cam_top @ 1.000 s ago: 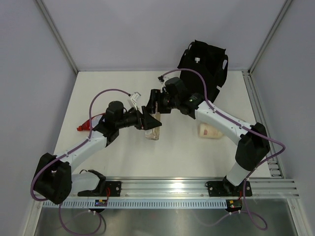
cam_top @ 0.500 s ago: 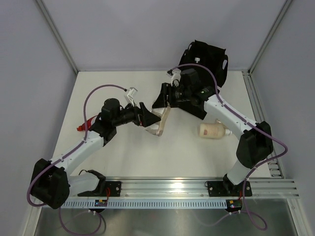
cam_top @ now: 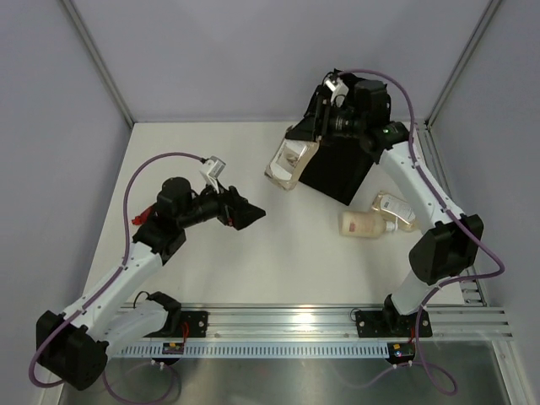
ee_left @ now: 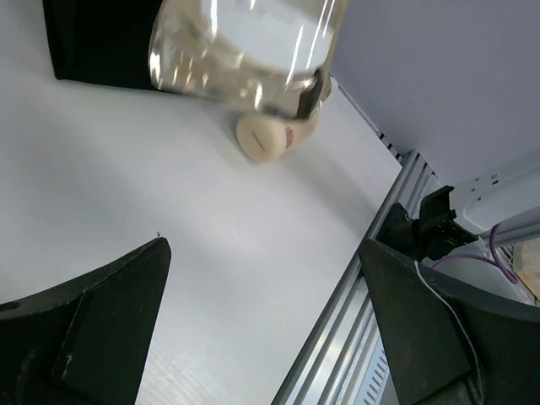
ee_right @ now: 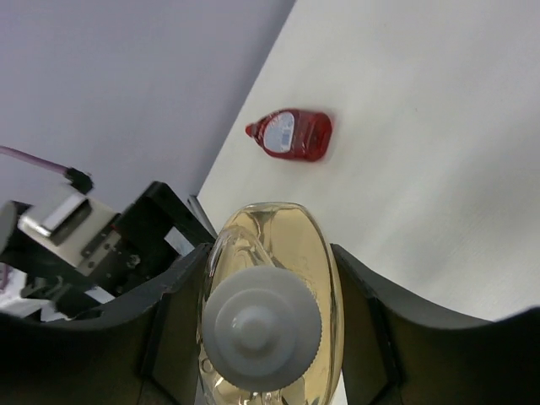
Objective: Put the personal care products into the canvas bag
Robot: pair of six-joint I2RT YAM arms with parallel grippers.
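Toward the table's (cam_top: pixel 295 253) left side lies a red tube (ee_right: pixel 291 135) (plain only from the right wrist). Beside it, the left gripper (cam_top: pixel 246 211) hangs with jaws spread wide, empty. At centre, the right gripper (cam_top: pixel 308 135) clamps the capped end of a clear bottle (cam_top: pixel 289 162) of amber liquid, tilted in the air just left of the canvas bag (cam_top: pixel 342 169). Near the bag's right side lie a beige bottle (cam_top: pixel 361 224) and a labelled bottle (cam_top: pixel 395 208).

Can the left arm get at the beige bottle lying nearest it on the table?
Probably yes: the left gripper is open and empty, and only bare table lies between it and the beige bottle, though the stretch looks long.
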